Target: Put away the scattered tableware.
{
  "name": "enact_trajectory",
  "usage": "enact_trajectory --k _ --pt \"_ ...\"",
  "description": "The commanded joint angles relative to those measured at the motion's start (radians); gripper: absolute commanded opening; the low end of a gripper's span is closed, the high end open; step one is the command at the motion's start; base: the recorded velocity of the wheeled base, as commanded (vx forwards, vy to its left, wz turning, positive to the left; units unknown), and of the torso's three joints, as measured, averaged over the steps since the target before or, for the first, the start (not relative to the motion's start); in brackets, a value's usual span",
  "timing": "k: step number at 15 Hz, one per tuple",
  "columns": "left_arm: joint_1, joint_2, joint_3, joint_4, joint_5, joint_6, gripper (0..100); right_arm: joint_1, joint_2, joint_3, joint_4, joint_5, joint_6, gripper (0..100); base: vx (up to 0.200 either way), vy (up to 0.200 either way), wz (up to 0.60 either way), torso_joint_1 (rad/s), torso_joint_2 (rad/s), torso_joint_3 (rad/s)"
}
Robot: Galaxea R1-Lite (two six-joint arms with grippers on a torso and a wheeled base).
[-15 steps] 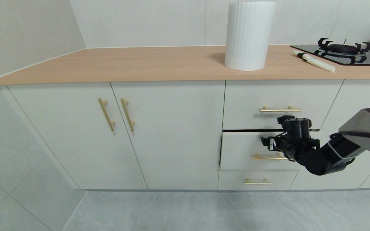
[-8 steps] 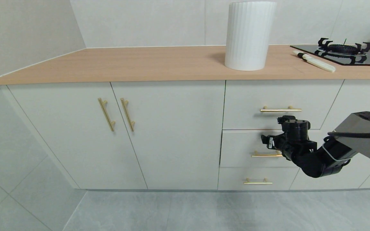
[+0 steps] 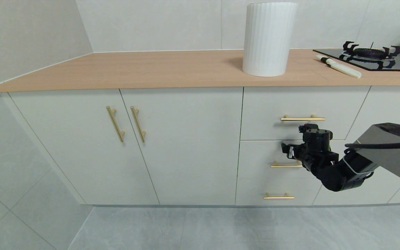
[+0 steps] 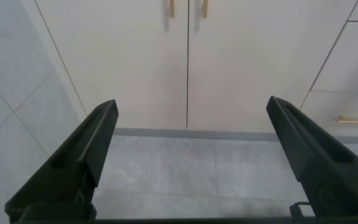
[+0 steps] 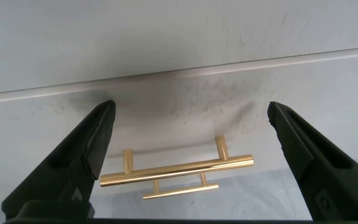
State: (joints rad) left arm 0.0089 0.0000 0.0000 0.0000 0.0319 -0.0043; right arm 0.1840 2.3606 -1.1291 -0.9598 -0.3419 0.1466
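**Knife: loose on the bench, drawer shut**

Knife lies on the bench beside the hob. My right claw is spread before the middle drawer's handle. My left claw is spread and empty. Risk, as I judge it: a finger snags that handle on backing out.
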Motion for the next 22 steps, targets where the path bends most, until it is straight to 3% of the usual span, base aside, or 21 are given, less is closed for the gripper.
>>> enact_trajectory --k 1,6,11,13,19,22 --pt "0.0 0.0 0.0 0.0 0.0 0.0 100 0.0 0.005 -0.008 -0.014 -0.003 0.002 100 0.0 0.0 0.0 0.0 0.0 0.0" --pt "0.0 0.0 0.0 0.0 0.0 0.0 100 0.002 -0.06 0.048 -0.013 -0.003 0.002 100 0.0 0.0 0.0 0.0 0.0 0.0" --pt "0.0 0.0 0.0 0.0 0.0 0.0 100 0.032 -0.434 0.388 -0.011 -0.003 -0.001 100 0.0 0.0 0.0 0.0 0.0 0.0" --pt "0.0 0.0 0.0 0.0 0.0 0.0 100 0.034 -0.544 0.453 -0.01 -0.011 -0.001 100 0.0 0.0 0.0 0.0 0.0 0.0" --pt "0.0 0.0 0.0 0.0 0.0 0.0 100 0.022 -1.192 0.839 -0.004 -0.221 -0.185 100 0.0 0.0 0.0 0.0 0.0 0.0" --pt "0.0 0.0 0.0 0.0 0.0 0.0 100 -0.063 -1.509 0.988 0.147 -0.259 -0.202 100 0.0 0.0 0.0 0.0 0.0 0.0"
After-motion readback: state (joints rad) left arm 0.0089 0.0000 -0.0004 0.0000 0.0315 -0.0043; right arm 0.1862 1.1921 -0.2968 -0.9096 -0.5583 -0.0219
